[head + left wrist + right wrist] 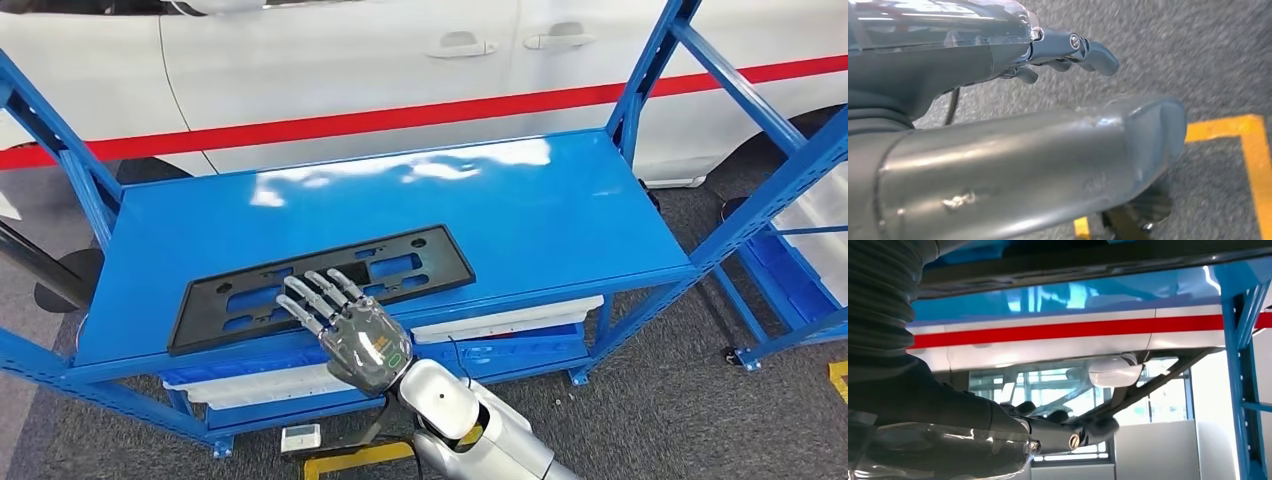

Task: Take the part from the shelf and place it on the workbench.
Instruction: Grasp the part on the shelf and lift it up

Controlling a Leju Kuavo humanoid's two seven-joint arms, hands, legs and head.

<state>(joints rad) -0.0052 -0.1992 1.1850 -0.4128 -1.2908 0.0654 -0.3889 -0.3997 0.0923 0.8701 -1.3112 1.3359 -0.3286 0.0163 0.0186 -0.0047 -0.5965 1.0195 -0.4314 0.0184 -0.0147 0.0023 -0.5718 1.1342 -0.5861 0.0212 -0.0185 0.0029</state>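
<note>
The part [322, 284], a flat black rectangular frame with slotted cut-outs, lies flat on the blue shelf [560, 215], toward the shelf's front edge and left of its centre. Its long side runs nearly parallel to that front edge, with the right end angled slightly toward the back.

The right hand [345, 322] reaches in from the front of the shelf. Its fingers [318, 294] are spread and extended, lying over the near long edge of the part. Whether they press on the part or hover just above it cannot be told. Nothing is clasped in this hand. In the right wrist view the hand [1013, 432] sits just beside the shelf surface, dark fingertips stretched forward.

The left hand [998, 125] hangs above grey carpet [1168, 50], away from the shelf. Its fingers [1095, 52] are curled slightly and hold nothing. A yellow floor line [1243, 140] runs beneath it.

Behind the shelf stands a white car [350, 60] with a red barrier belt stretched in front of it. White bins [500, 322] sit on the tier below the shelf top.
</note>
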